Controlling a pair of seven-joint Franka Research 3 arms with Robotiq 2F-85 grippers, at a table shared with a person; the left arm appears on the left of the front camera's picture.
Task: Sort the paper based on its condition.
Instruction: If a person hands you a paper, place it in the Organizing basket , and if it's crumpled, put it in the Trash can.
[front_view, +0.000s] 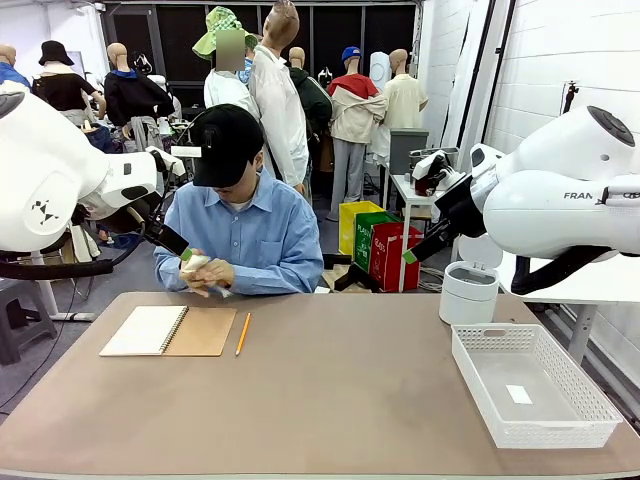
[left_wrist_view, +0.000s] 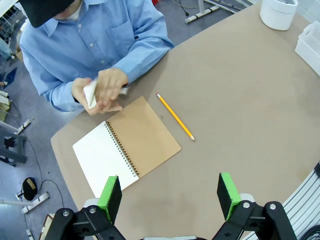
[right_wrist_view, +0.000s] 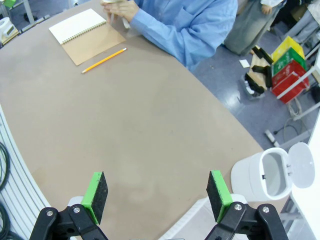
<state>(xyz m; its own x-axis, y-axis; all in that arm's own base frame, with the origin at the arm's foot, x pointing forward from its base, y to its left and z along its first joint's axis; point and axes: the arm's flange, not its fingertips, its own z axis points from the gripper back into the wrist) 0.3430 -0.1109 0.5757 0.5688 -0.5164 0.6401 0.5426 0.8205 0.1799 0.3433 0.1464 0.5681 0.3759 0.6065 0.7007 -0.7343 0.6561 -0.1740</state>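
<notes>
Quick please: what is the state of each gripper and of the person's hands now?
Left gripper: open, empty.
Right gripper: open, empty.
Person's hands: both closed around the paper.

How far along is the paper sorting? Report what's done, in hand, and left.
Done: nothing looks sorted; the white mesh basket shows only a small white patch. In hand: the person's hands hold a paper. Left: all the sorting; the left gripper and right gripper hang open, holding nothing.
</notes>
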